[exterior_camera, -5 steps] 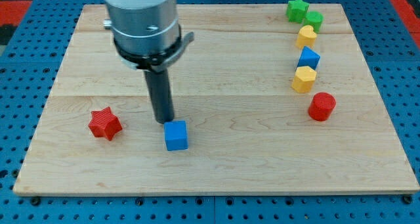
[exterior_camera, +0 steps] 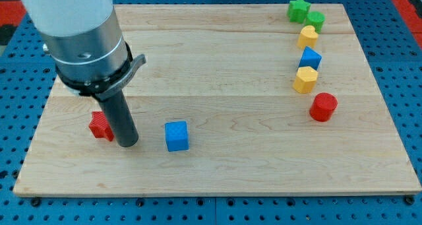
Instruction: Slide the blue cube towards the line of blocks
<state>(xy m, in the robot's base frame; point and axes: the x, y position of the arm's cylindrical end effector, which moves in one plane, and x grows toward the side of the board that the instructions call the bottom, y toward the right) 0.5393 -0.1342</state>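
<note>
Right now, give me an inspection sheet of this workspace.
Surface: wooden board lying on a blue perforated base.
Job's things: blue cube near the view's bottom centre, standing alone; line of blocks along the view's right: green star, green block, yellow block, blue triangle block, second yellow block, red cylinder.
Clutter: red star, partly hidden behind the rod.
Grippers: none fitted; my tip sits left of the blue cube, with a gap between them, and right beside the red star.
Cables: nothing seen.
Surroundings: red strips at the top corners.
</note>
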